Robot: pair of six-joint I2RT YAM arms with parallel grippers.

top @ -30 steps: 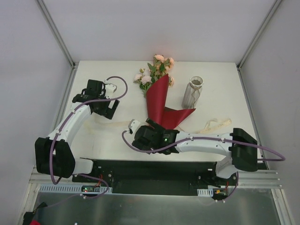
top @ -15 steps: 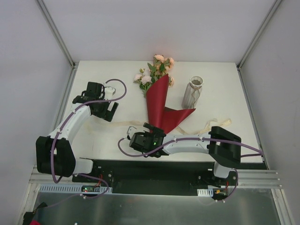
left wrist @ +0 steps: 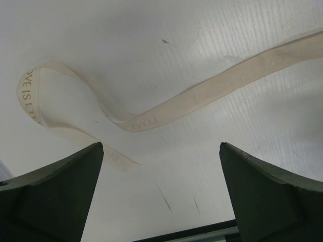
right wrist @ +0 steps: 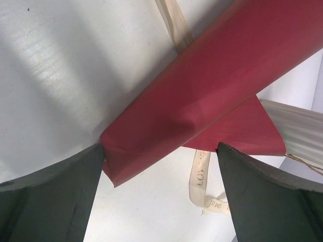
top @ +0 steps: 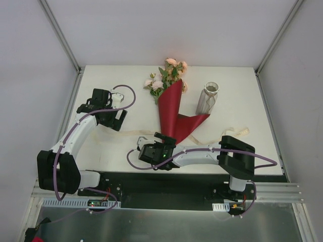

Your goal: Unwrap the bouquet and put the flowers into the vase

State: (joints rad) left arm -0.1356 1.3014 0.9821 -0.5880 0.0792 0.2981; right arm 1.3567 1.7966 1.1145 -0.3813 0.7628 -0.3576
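— Where is the bouquet (top: 171,108)?

— It lies in the middle of the table (top: 237,85), with its narrow end toward the near edge. The flowers (top: 166,75), peach-pink with green leaves, point at the far edge. They sit in the red paper (right wrist: 202,101), and one loose flap spreads right, as far as the foot of the vase (top: 208,99).

— Is the vase upright?

— Yes. It stands just right of the bouquet, in the far half.

— And the ribbon (left wrist: 151,121)?

— It lies loose on the table and runs along the near half, showing on both sides of the paper's narrow end.

— What about the right gripper (right wrist: 161,191)?

— Its fingers are spread wide at the paper's narrow end, which lies between them. One paper corner sits right against a finger (right wrist: 50,196); I cannot tell if they touch.

— And the left gripper (left wrist: 161,181)?

— It is over the left half, above the ribbon's curled end. Its fingers are wide apart and hold nothing.
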